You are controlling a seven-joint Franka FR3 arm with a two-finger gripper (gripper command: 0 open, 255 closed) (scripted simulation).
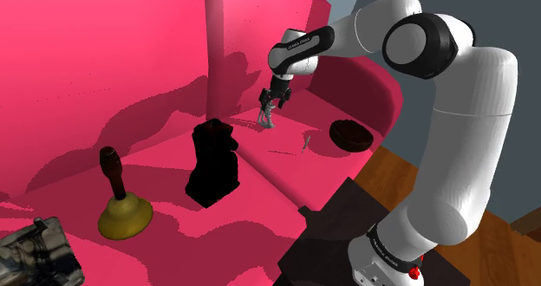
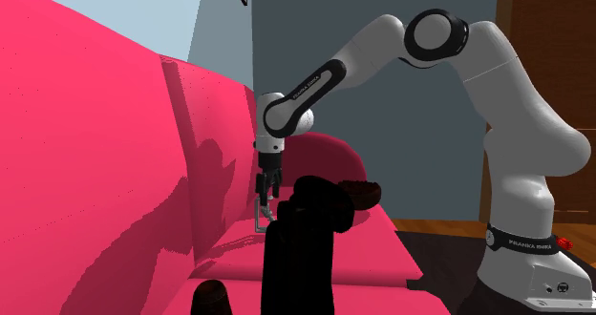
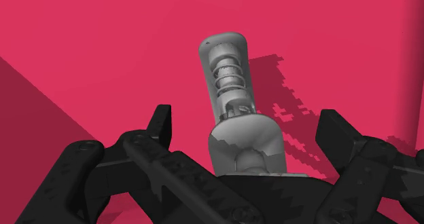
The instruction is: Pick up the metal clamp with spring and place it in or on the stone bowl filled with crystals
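One pink sofa (image 1: 104, 59) is carrying one dark bowl (image 1: 350, 135), one yellow bell (image 1: 124, 213) and one black figure (image 1: 213, 165); one grey clamp (image 1: 269, 116) is showing over it.

A bright pink sofa (image 1: 104, 59) carries everything, its seat filling the lower left of the shoulder view. On the seat stand a brass bell (image 1: 124, 208) with a dark handle at lower left and a black upright shape (image 1: 213, 163) mid-frame. A dark bowl (image 1: 351, 135) sits right of centre, and a shiny grey object (image 1: 35, 254) lies in the bottom left corner.

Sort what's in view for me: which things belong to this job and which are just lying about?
Job: gripper, grey clamp, dark bowl.
Lying about: brass bell, black figure, metal object at the shoulder view's lower left.
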